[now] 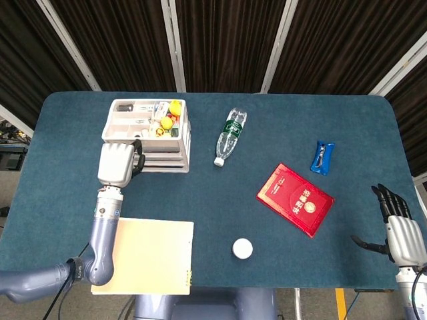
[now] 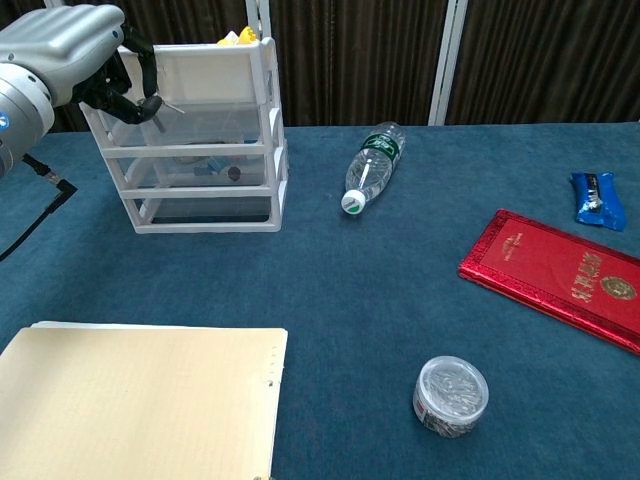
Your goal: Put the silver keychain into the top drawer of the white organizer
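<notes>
The white organizer [image 1: 175, 148] [image 2: 272, 150] stands at the table's far left, its clear drawers all pushed in and its top tray full of small items. My left hand [image 1: 118, 164] [image 2: 75, 45] is curled at the front left corner of the organizer, level with the top drawer [image 2: 215, 125]. A thin silver piece, the keychain [image 2: 172, 103], sticks out from its fingertips; the rest is hidden in the hand. Far off at the table's near right edge, my right hand [image 1: 399, 230] holds nothing, its fingers spread.
A clear water bottle [image 1: 230, 136] lies right of the organizer. A red booklet [image 1: 295, 199], a blue packet [image 1: 323, 157] and a round clear tin [image 1: 242, 249] lie on the right half. A cream notebook [image 1: 147, 256] lies at the near left edge.
</notes>
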`<state>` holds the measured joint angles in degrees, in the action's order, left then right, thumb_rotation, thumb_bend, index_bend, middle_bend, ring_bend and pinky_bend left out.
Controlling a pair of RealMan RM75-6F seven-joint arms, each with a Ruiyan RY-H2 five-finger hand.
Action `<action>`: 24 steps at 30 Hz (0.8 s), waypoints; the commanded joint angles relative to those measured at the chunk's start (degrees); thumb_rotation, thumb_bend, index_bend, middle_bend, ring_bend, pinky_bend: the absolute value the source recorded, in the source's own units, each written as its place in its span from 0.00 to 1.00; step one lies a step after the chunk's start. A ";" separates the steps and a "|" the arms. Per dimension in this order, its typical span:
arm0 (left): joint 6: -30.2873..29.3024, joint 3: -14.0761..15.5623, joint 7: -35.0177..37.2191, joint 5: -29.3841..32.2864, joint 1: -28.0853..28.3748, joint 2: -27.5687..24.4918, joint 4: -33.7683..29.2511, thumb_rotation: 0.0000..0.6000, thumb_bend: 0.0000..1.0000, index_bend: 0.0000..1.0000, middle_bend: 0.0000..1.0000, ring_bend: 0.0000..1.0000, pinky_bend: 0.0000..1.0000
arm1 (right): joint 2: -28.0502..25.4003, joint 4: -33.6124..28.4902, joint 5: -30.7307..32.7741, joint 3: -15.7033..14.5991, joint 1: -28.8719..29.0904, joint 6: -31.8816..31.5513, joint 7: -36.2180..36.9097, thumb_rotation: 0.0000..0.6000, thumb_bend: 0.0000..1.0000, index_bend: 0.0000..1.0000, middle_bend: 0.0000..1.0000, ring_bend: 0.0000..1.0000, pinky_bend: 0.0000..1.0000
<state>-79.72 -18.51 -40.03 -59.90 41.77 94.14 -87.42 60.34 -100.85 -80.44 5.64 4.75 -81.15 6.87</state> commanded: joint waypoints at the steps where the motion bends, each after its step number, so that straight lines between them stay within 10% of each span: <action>1: -0.63 0.71 0.23 -1.57 -0.10 0.17 1.15 1.00 0.48 0.64 1.00 0.99 0.85 | 0.01 -0.02 -0.01 -0.01 0.00 -0.01 -0.04 1.00 0.00 0.00 0.00 0.00 0.00; 24: -1.62 1.98 2.52 -4.96 -2.06 0.55 3.69 1.00 0.48 0.64 1.00 0.99 0.85 | -0.01 -0.11 -0.06 0.04 0.06 -0.03 0.04 1.00 0.00 0.00 0.00 0.00 0.00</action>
<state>-81.32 -16.52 -37.51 -64.85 39.74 94.70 -83.72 60.33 -100.95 -80.50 5.69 4.81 -81.18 6.91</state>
